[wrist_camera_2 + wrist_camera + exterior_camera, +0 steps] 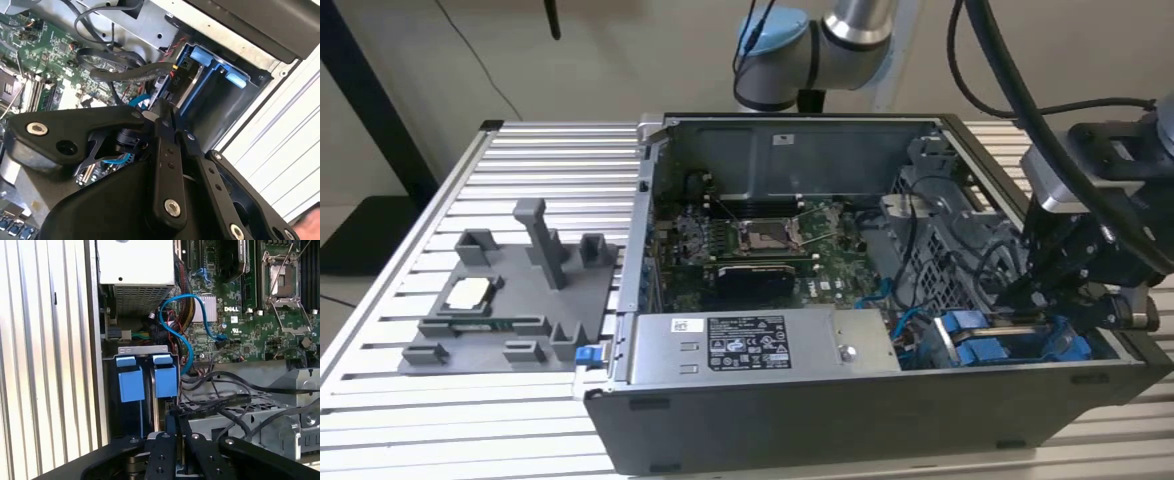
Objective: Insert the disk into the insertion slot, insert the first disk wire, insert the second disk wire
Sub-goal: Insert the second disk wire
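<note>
So the gripper (161,107) is down in the corner of the computer case (854,420) on the exterior view's right, fingers pinched together on a black wire plug (172,80), right at the back edge of the drive bay (145,357). The disk (159,405) looks like it's already sitting in that bay, between the blue tabs, its thin edge showing in the first wrist view beside the blue clips, though most of it is hidden. Just past the plug there's a mess of dark cables (120,70) and a blue data cable (175,315) looping toward the motherboard (250,315), and beyond that the power supply (747,345). My worry: the plug sits tilted in the fingers, so if it meets the connector crooked it could jam or bend pins, and those loose cables could snag the fingers.
</note>
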Motion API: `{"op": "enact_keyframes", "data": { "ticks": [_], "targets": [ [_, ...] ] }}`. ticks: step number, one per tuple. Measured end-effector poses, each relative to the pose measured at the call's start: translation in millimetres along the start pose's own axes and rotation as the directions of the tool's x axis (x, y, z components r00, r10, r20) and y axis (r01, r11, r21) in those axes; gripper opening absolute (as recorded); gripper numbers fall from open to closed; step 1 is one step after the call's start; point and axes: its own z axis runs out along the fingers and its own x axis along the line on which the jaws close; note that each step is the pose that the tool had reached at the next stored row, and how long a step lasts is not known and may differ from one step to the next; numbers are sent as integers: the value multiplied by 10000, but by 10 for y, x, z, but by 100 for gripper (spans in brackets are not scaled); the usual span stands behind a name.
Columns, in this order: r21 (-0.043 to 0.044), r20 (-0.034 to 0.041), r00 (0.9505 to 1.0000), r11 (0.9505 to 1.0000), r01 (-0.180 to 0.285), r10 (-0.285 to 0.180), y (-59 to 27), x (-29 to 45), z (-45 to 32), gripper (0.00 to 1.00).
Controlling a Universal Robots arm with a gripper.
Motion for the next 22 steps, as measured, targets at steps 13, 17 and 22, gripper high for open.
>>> {"op": "enact_keyframes", "data": {
  "ticks": [13, 17, 22],
  "targets": [
    [-40, 664, 9978, 10000, 8, -5, 146, -9, -155, 24],
    [-53, 1043, 9945, 10000, 15, -10, 201, -12, -185, 24],
    [59, 1373, 9905, 10000, 47, -55, 238, -8, -177, 24]
  ]
}}
